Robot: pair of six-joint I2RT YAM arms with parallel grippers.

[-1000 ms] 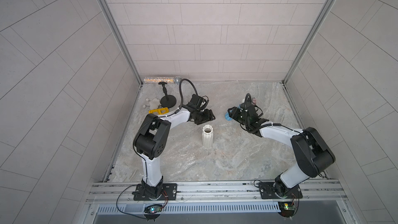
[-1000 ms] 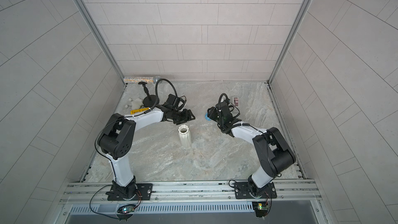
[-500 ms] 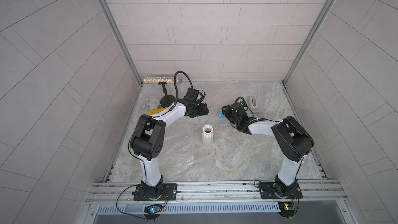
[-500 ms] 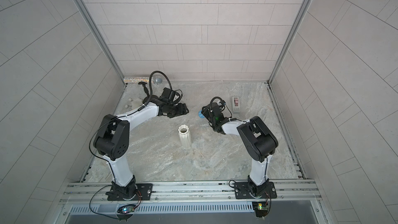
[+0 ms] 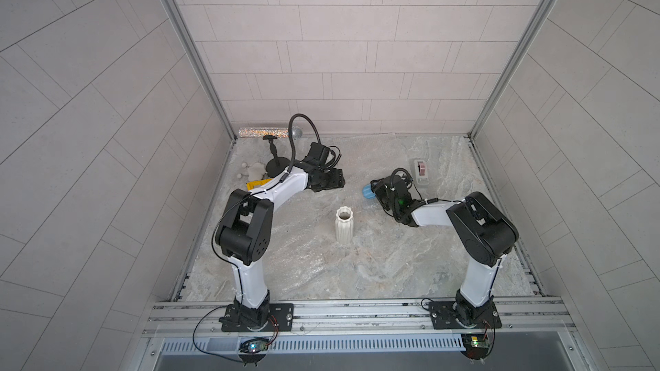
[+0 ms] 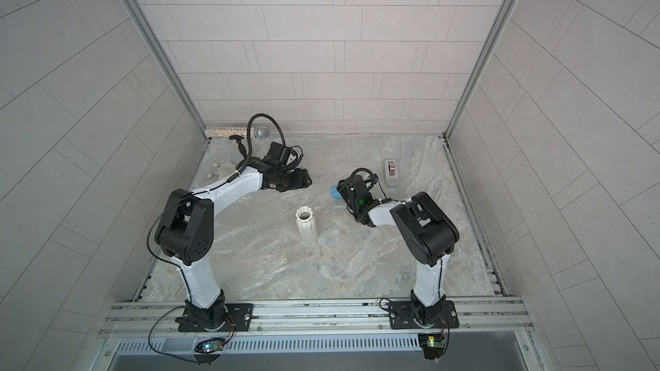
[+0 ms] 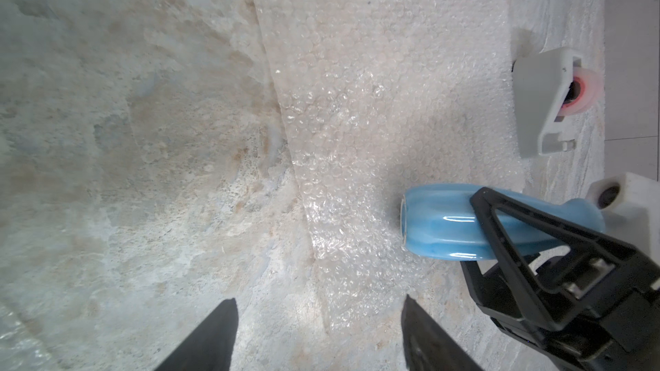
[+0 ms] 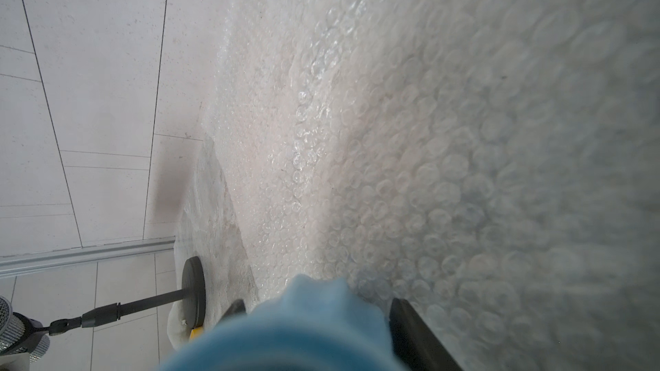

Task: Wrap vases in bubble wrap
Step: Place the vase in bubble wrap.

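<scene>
Right hand [image 7: 471, 226] grips light-blue ribbed ceramic vase [image 7: 439, 223] sideways, placing it on clear bubble-wrap sheet [image 7: 375, 101]; left hand [image 7: 320, 301] gapes empty. Next, likely: release, fold wrap.

The blue vase [image 7: 439, 224] is glossy glazed ceramic; the bubble wrap [image 7: 375, 101] is shiny clear plastic.

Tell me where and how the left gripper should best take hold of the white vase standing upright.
Probably at mid-body: bring the open left gripper in level, from the side facing that arm, and close across the white vase. It stands upright, straight-walled and ribbed, with free space around it.
</scene>
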